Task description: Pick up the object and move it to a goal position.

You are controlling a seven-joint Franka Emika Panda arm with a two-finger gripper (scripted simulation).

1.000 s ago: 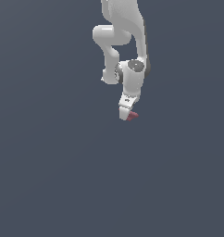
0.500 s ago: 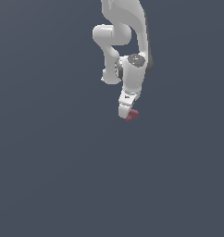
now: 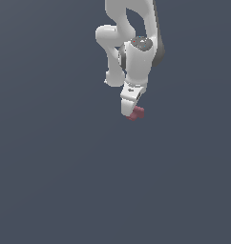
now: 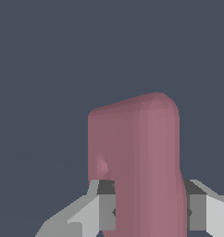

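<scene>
- Two pale grey fingers [image 4: 107, 210] with dark pads sit closest in the wrist view, one on each side of the small matte maroon-red block with rounded corners [image 4: 137, 162].
- Both pads press against the block's sides, so the fingers are clamped on it, and the block fills the gap between them.
- Beyond the pads, the block's rounded end sticks out past the fingertips, with a small bump showing on the side that faces the camera.
- From the exterior view, the maroon-red block [image 3: 136, 113] peeks out at the lower tip of the white gripper [image 3: 131, 110], towards the exterior view's right, and only part of it is visible there.
- Whether the block touches the flat, dark slate-grey surface [image 3: 55, 181] or hangs above it, I cannot tell from either view.
- Above the gripper, the white jointed robot arm [image 3: 136, 52] rises towards the top of the exterior view, its wrist angled down and slightly to the exterior view's left.
- Farthest back, the same plain grey surface [image 4: 49, 60] spreads out behind the block in the wrist view.
</scene>
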